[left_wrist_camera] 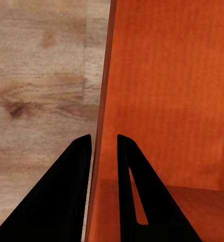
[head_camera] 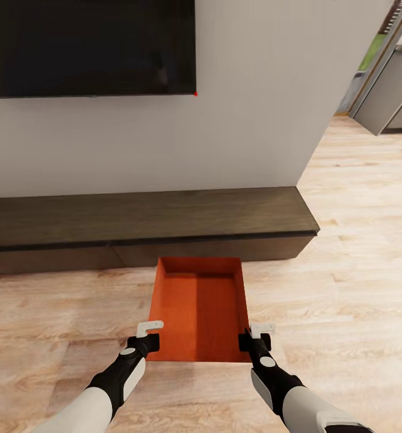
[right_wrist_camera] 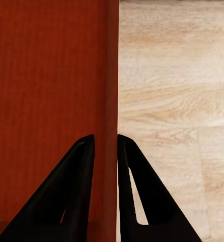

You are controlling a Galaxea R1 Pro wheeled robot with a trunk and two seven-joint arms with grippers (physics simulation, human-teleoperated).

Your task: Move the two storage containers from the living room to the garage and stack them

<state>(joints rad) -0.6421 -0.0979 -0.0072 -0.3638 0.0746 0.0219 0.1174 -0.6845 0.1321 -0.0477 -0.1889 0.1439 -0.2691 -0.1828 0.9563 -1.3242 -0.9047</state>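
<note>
One orange-red storage container (head_camera: 198, 304) hangs level in front of me over the light wood planks, its open top facing up. My left gripper (head_camera: 145, 338) is shut on the container's left wall near the corner closest to me. In the left wrist view the two black fingers (left_wrist_camera: 76, 171) straddle that thin wall (left_wrist_camera: 157, 91). My right gripper (head_camera: 256, 338) is shut on the right wall in the same way, and the right wrist view has its fingers (right_wrist_camera: 129, 171) on either side of the wall (right_wrist_camera: 51, 75). The second container and the garage are out of view.
This is the living room. A long low dark bench (head_camera: 141, 225) runs along the grey wall just beyond the container, with the black TV (head_camera: 86, 45) above it. Wood floor (head_camera: 357, 240) stretches to the right towards an opening (head_camera: 381, 78) at the upper right.
</note>
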